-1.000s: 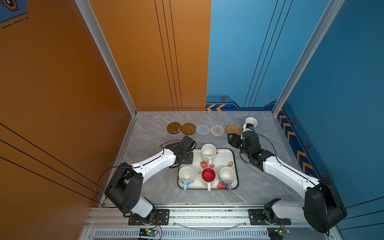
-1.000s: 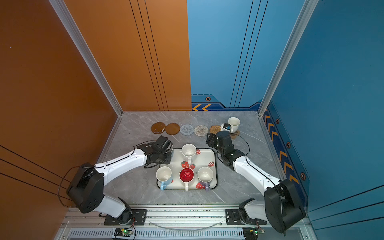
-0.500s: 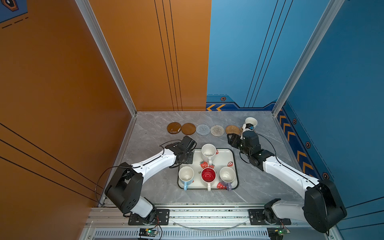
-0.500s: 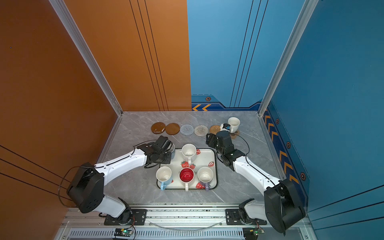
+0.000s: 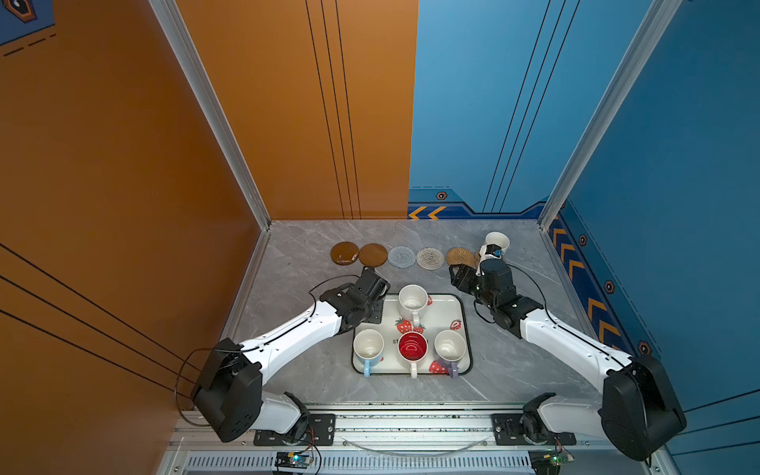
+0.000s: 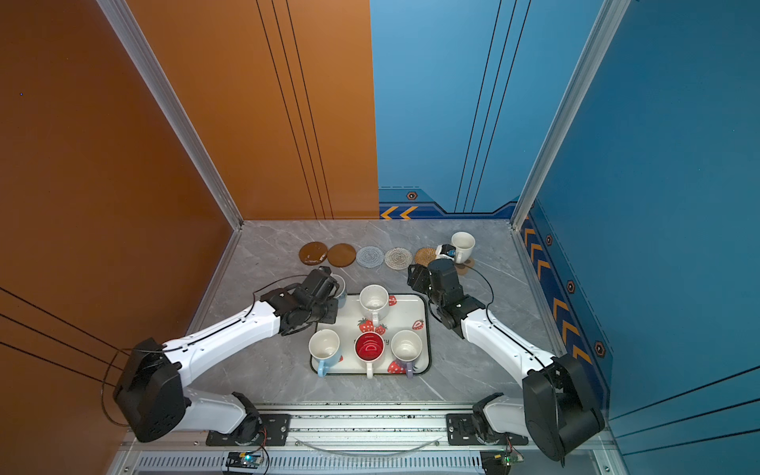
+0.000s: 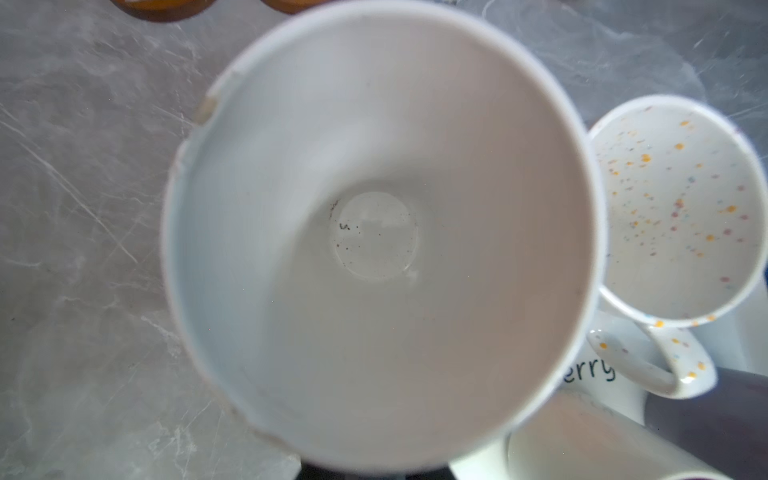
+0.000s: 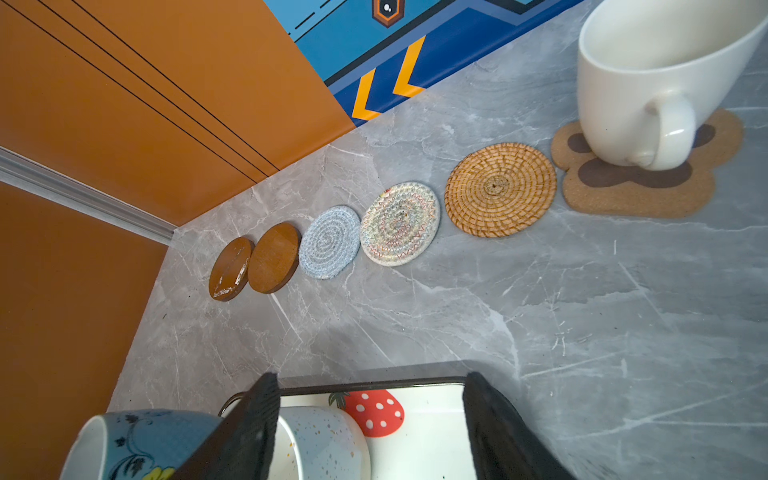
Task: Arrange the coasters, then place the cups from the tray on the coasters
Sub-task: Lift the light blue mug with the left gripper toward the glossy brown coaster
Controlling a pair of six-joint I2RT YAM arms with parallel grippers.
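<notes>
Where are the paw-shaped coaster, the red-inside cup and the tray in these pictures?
paw-shaped coaster (image 8: pixel 623 199): right wrist view, bare cork edge.
red-inside cup (image 5: pixel 412 347): in a top view, its red inside.
tray (image 5: pixel 446 306): in a top view, bare white floor.

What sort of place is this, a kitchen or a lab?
Likely a robot test booth, not a kitchen: two arms mounted on a metal rail, panel walls boxing in a table, mugs staged on a strawberry tray.
</notes>
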